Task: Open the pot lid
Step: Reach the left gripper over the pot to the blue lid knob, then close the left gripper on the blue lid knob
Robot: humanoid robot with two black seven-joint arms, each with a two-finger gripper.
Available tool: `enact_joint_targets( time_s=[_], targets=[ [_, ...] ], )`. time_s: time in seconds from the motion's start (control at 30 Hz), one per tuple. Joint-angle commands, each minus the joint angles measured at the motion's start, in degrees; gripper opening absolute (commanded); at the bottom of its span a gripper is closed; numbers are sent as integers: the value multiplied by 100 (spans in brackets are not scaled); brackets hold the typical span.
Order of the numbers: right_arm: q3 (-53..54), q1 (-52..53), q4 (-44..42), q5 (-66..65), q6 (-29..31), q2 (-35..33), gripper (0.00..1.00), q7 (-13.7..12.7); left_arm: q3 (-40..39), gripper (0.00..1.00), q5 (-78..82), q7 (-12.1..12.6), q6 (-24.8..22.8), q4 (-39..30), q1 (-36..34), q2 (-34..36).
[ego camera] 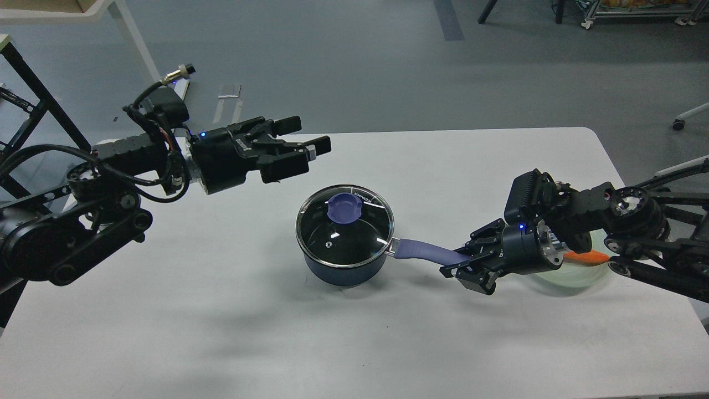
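Note:
The dark navy pot stands in the middle of the white table, its periwinkle handle pointing right. The glass lid with its periwinkle knob sits closed on the pot. My right gripper is shut on the end of the handle. My left gripper is open and empty, held in the air up and left of the knob, fingers pointing right.
A pale green plate with an orange carrot-like piece lies under my right arm at the right. The table's far edge runs behind the pot. A black frame stands off the table at the far left.

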Motion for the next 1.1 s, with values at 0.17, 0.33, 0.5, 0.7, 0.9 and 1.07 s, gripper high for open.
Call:
enact_joint_targets(
  time_s=[0.17,0.33,0.5,0.7,0.9,1.07],
  targets=[
    [-5,3,0,9,9,25,27,1,1008,99,1106,2,932,409,-316,-513],
    [-5,3,0,9,18,34,27,1,1052,99,1809,2,959,874,-299,-864],
    [-5,-6,0,9,18,34,28,1,1070,99,2093,2,976,1183,-246,-1129],
    [-5,-6,0,9,18,34,28,1,1210,99,2093,2,976,1358,-237,-1190],
    [-5,-6,0,18,18,34,29,1,1210,99,2093,2,976,1534,-184,-1243],
    [-5,-6,0,27,18,34,29,1,1254,98,2093,2,976,1614,-176,-1304]
  ],
)
